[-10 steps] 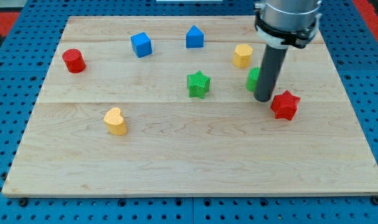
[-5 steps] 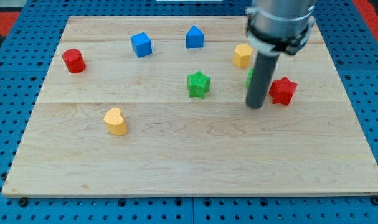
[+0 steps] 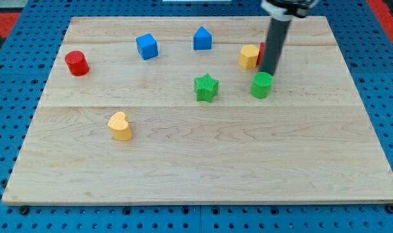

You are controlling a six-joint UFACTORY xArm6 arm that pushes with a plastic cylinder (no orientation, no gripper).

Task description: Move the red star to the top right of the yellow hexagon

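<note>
On the counter [image 3: 183, 162], going left to right: a red cylinder [image 3: 76, 63], a yellow heart [image 3: 120, 126], a blue cube [image 3: 146, 46], a blue house-shaped block [image 3: 202, 39], a green star [image 3: 206, 88]. Next is the yellow hexagon [image 3: 249, 57], with the red star [image 3: 262, 53] touching it at 3 o'clock, mostly hidden behind my rod. My tip [image 3: 269, 72] sits at 12 o'clock of the green cylinder [image 3: 262, 85]. No tool shows, only the rod.

A robotics lab bench: a pale wooden table [image 3: 202, 168] rests on a blue perforated mounting board [image 3: 8, 129], with small coloured test blocks scattered beneath a robot arm's dark rod [image 3: 274, 45].
</note>
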